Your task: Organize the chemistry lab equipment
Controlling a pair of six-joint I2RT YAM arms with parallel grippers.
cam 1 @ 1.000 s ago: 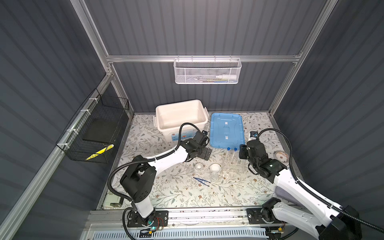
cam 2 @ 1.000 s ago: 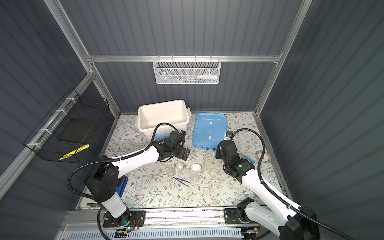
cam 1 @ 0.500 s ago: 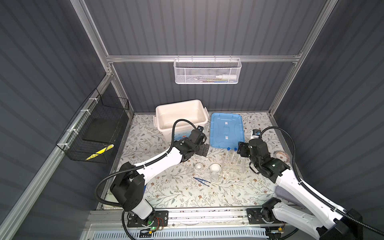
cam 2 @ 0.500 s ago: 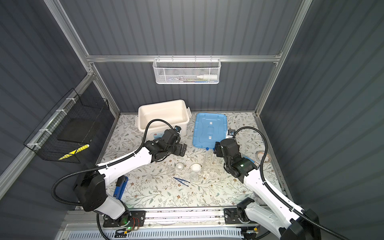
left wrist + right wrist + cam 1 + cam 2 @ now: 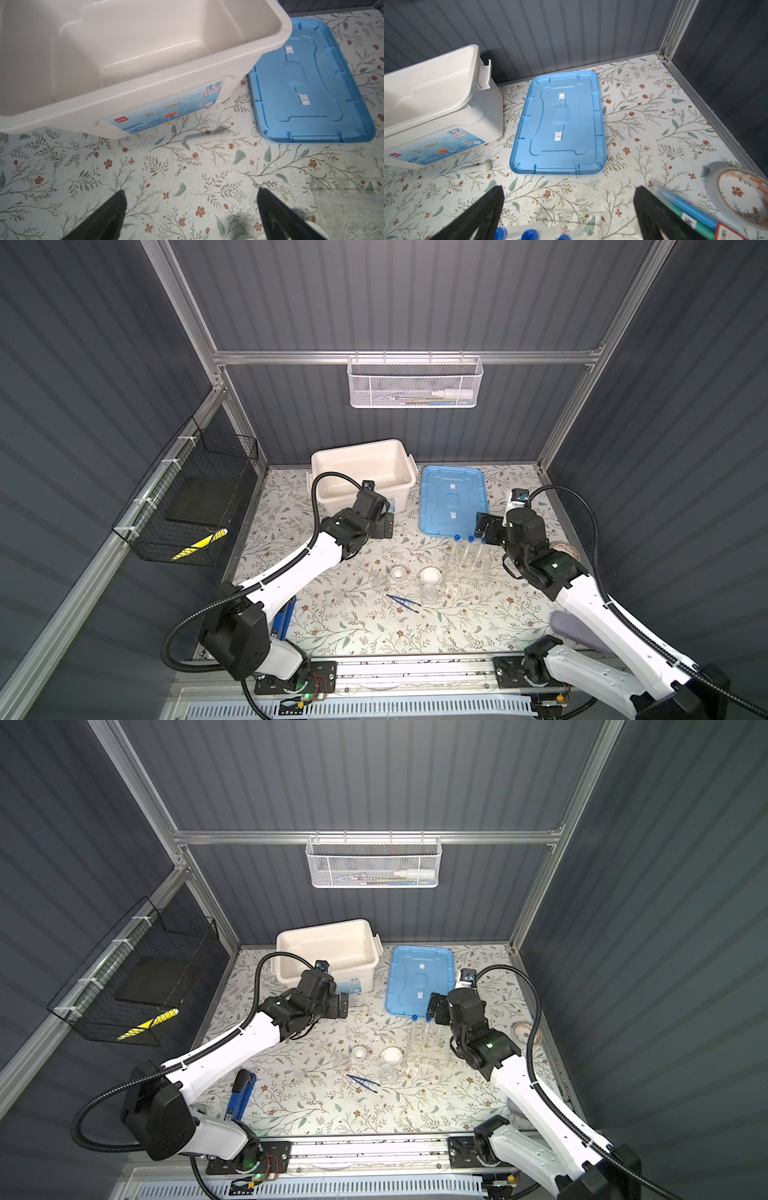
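Note:
Three blue-capped test tubes (image 5: pixel 471 549) stand in the clear rack (image 5: pixel 467 574) right of centre; their caps (image 5: pixel 530 234) show just under my right gripper (image 5: pixel 569 189), which is open and empty above them, also seen in a top view (image 5: pixel 482 529). Two small white dishes (image 5: pixel 398 572) (image 5: pixel 430 574) sit left of the rack. In front of them are the clear flask (image 5: pixel 428 595) and blue tweezers (image 5: pixel 403 600). The white rod (image 5: pixel 208 138) lies by the bin's front wall. My left gripper (image 5: pixel 192 194) is open and empty above bare mat near it.
The white bin (image 5: pixel 357 446) stands open at the back, its blue lid (image 5: pixel 453 502) flat beside it. A tape roll (image 5: pixel 741 195) and a highlighter pack (image 5: pixel 685 209) lie by the right wall. A blue tool (image 5: pixel 241 1094) lies front left. Wire baskets hang on the walls.
My right gripper has opened wide above the rack and shifted slightly toward the lid. My left arm has drawn back a little toward the bin, still open.

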